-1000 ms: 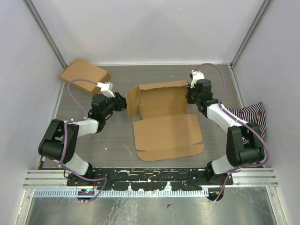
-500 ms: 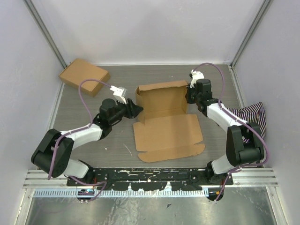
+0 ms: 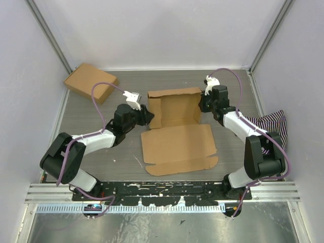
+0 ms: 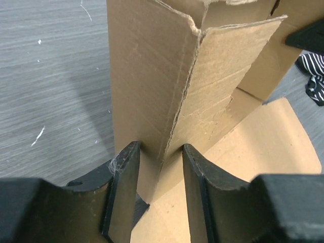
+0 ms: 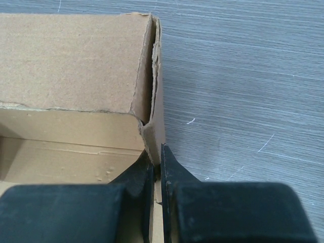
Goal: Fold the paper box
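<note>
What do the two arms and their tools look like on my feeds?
Both arms have black joints with white link covers. The left arm carries a purple cable, the right arm a purple one too. Each wrist has a white connector block. The left tool and right tool have matte black, flat-faced fingers.

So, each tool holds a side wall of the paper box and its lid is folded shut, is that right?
Not quite: the lid of the paper box lies flat and open in the top external view; only the right tool holds a side wall.
</note>
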Controlling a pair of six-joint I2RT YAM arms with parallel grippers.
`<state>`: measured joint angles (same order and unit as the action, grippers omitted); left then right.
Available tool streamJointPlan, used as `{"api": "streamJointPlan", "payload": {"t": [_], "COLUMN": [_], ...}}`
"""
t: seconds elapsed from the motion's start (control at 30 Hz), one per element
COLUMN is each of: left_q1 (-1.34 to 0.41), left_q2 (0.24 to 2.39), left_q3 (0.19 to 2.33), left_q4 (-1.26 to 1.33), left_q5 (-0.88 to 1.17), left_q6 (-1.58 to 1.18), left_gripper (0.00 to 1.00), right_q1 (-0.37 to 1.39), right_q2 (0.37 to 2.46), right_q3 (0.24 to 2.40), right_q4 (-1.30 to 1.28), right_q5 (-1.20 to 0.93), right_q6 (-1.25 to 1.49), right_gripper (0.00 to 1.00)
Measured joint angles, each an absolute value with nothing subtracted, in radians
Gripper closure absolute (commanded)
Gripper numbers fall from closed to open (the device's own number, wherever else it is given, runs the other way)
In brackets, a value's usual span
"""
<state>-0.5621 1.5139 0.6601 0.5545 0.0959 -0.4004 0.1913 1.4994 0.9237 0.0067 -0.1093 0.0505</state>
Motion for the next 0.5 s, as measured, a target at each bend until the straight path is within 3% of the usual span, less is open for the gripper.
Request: {"api": "streamJointPlan", "payload": {"t": [0.33,0.43,0.5], "left_q1": [-0.585,-0.598,-0.611], "left_q2": [1.565,1.592,1.608], "left_q3": [0.733,0.768,0.804], "left_q4": [0.53,0.496,0.447], "left_q5": [-0.022,-0.081,-0.141], "left_q6": [-0.385,-0.377,-0.368], "left_gripper": [0.57,0.65,0.78], "right_q1": [0.193,0.2,0.207], "right_q2": [1.499,1.499,1.499], "right_q3": [0.924,0.924,0.924], "right_q4": [0.002,0.002,0.002], "right_q5": [-0.132,-0.127,-0.117], "right_q6": [0.063,0.067,0.074], "right_gripper": [0.98,0.98,0.98]}}
